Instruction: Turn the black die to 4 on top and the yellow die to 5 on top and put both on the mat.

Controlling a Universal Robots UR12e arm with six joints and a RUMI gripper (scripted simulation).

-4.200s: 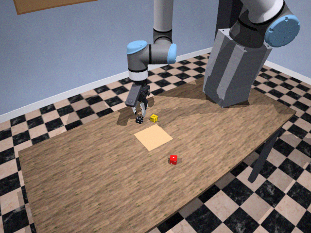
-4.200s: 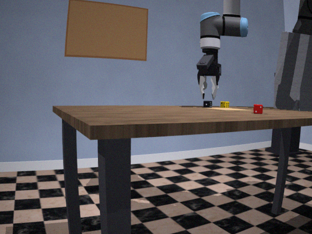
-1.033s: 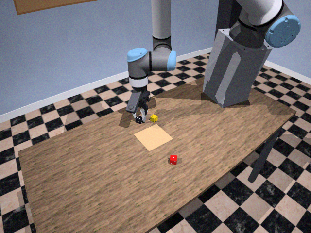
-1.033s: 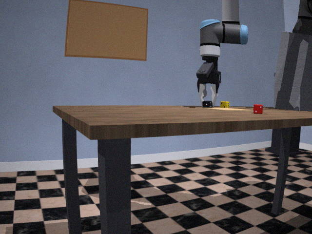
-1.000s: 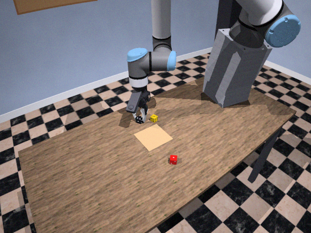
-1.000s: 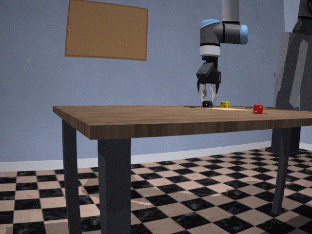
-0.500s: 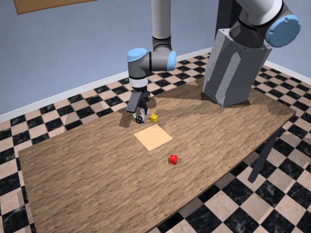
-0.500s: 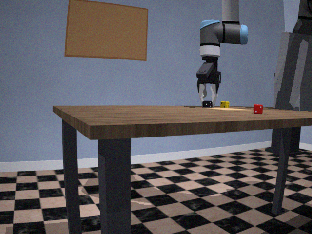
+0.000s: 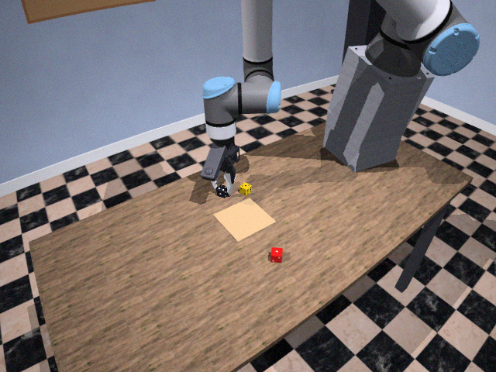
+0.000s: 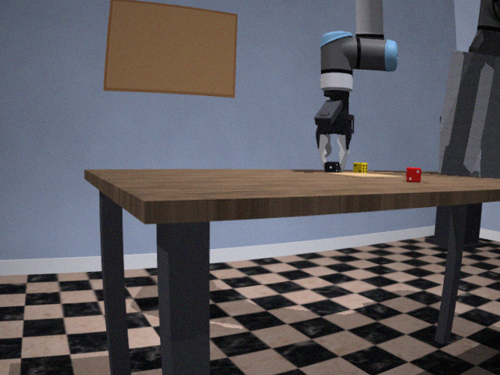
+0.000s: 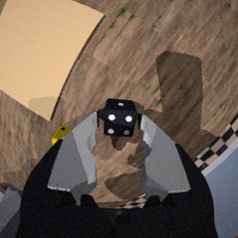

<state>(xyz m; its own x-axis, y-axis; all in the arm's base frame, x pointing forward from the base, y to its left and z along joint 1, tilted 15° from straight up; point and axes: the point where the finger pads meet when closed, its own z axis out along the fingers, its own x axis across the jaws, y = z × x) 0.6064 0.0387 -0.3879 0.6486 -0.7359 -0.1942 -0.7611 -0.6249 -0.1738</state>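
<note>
Hand: my gripper [image 9: 222,193] [image 10: 333,168] [image 11: 118,113] is pointing down, fingers standing partly closed, flanking the black die [image 9: 222,191] [image 10: 331,166] [image 11: 120,118]; whether they're pressing on it, I'm not managing to tell.
Table: wood [image 9: 160,260] [image 10: 242,185] [image 11: 139,59] is carrying all three dice.
Mat: tan square [image 9: 244,219] [image 10: 363,174] [image 11: 45,45] is waiting nearby, black and yellow both lying outside it.
Black die: it's looking light, stiff, perhaps slick; I'm favouring opposite side faces, pads level, leaving room for the turn.
Yellow die: it [image 9: 245,188] [image 10: 360,167] [image 11: 61,133] is sitting just beside my fingers, risking a bump.
Red die: it [image 9: 276,255] [image 10: 413,174] is resting well apart, one pip showing on top.
Views: wrist is showing a finger on each side of black; top is showing red, which wrist is missing; exterior is showing how low my tips are reaching.

Compared with the earliest views, the arm's wrist [image 9: 219,98] [image 10: 337,52] has come down toward the far side of the table. The gripper [image 9: 222,192] [image 10: 333,166] [image 11: 118,113], formerly above the black die [image 9: 222,191] [image 10: 332,166] [image 11: 119,118], now has its fingertips lowered to the left and right of it.
</note>
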